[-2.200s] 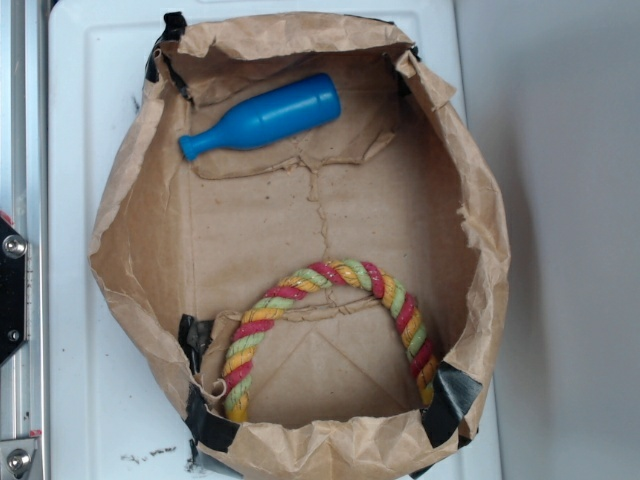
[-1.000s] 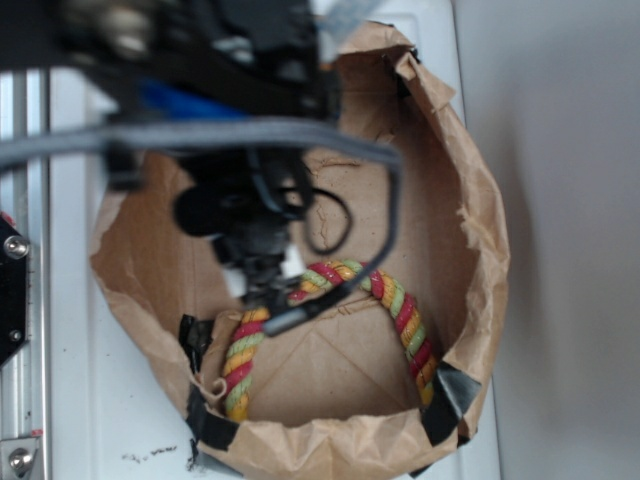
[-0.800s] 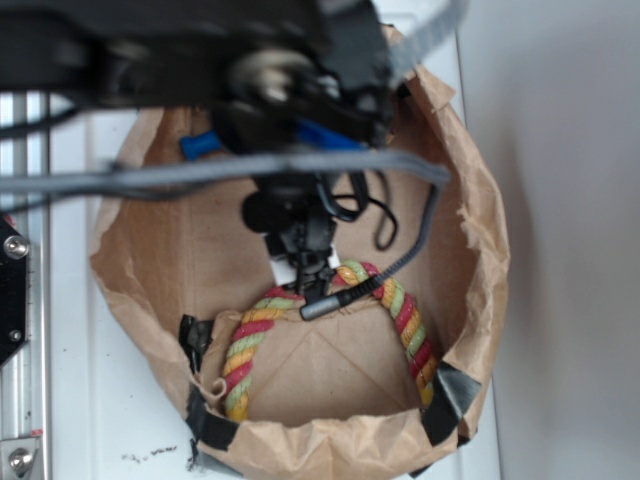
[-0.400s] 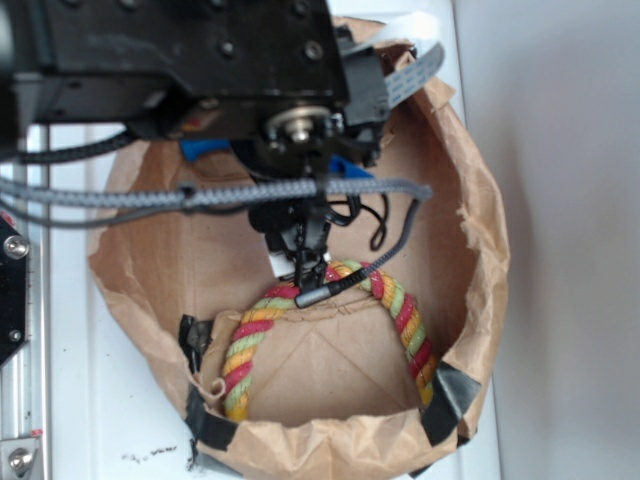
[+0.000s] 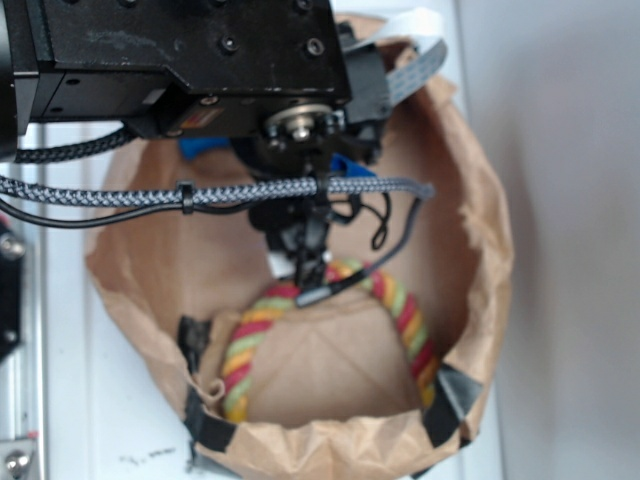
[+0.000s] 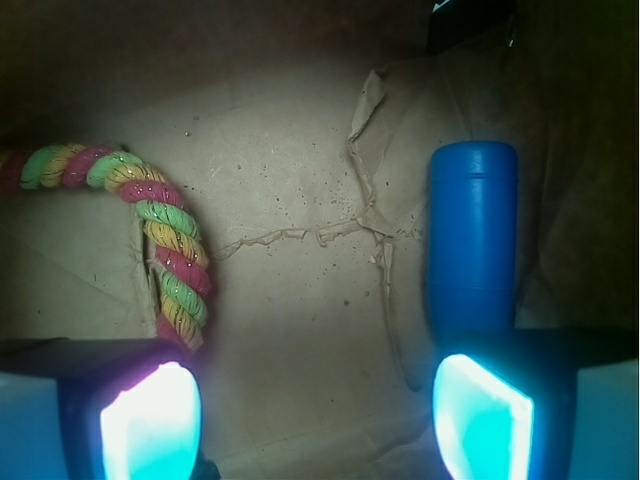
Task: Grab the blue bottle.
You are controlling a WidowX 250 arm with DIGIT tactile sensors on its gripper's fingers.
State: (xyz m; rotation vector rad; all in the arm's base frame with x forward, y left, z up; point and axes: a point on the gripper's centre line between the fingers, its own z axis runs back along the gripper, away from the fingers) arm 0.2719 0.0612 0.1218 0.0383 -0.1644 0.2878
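The blue bottle (image 6: 473, 235) lies on the brown paper floor of the bag, at the right of the wrist view. Its lower end is hidden behind the right finger. In the exterior view the arm covers most of the bottle, and only blue bits (image 5: 202, 148) show at the bag's back. My gripper (image 6: 318, 420) is open above the bag floor, with only bare paper between its glowing pads (image 6: 150, 420). In the exterior view the gripper (image 5: 306, 262) hangs over the bag's middle, close to the top of the rope ring.
A red-yellow-green rope ring (image 5: 402, 310) lies in the front half of the bag and at the left of the wrist view (image 6: 165, 245). The crumpled paper bag walls (image 5: 485, 250) ring the space. A grey cable (image 5: 230, 193) crosses above.
The arm has come in over the bag, covering the bottle, and shifted right from the left side. Over the last 0.4 s it has barely moved.
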